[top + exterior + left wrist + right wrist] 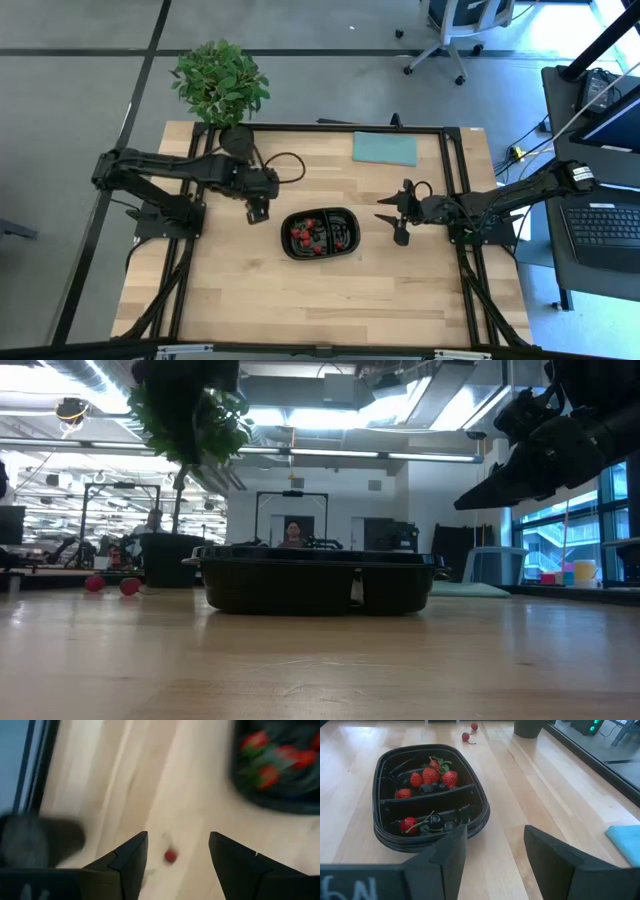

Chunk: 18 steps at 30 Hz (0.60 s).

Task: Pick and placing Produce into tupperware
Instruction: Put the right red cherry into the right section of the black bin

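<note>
On the wooden bench, the black tupperware sits near the middle, its centre divider splitting it into two compartments. Both compartments hold Produce: red strawberries with green tops and dark berries in one, and a red piece with dark berries in the other.

Just right of the tray, the right pincer hangs above the bench with its fingers spread apart and nothing between them. Left of the tray, the left pincer hovers over the bench, also open and empty; directly below it lies a small red fruit on the bare wood. Two loose red pieces lie on the bench beyond the tray's left side, close to a dark pot.

Farther back, a teal cloth lies flat near the far edge, and a leafy potted plant stands at the far left corner.
</note>
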{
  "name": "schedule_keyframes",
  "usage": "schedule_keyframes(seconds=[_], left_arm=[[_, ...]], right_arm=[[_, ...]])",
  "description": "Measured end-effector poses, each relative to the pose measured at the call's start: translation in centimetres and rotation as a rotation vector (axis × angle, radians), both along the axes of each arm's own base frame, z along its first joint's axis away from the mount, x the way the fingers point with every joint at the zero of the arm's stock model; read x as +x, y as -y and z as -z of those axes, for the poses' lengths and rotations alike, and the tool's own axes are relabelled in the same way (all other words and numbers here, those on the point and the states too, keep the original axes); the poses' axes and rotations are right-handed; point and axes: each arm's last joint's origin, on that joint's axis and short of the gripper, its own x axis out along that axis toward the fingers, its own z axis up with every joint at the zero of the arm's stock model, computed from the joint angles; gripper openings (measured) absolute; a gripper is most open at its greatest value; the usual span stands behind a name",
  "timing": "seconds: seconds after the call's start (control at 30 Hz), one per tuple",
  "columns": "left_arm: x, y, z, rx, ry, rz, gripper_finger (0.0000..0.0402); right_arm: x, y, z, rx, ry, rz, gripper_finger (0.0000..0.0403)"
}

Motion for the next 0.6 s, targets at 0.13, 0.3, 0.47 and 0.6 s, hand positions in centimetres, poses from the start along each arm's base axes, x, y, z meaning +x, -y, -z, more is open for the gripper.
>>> schedule_keyframes(seconds=[0.13, 0.3, 0.47, 0.6], left_arm=[[-1.0, -1.3, 0.7, -0.026, -0.064, -0.182, 0.0204], [-1.8, -3.0, 2.7, -0.077, -0.137, -0.285, 0.0204], [-2.7, -4.3, 5.6, -0.105, -0.167, -0.403, 0.0204], [-3.4, -4.8, 7.8, -0.129, -0.179, -0.490, 0.0204]], right_arm=[[0.0, 0.0, 0.0, -0.001, 0.000, 0.000, 0.0200], [0.0, 0.0, 0.0, -0.002, 0.000, -0.001, 0.0200], [0.0, 0.0, 0.0, -0.001, 0.000, 0.000, 0.0200], [0.0, 0.0, 0.0, 0.000, 0.000, 0.000, 0.0200]])
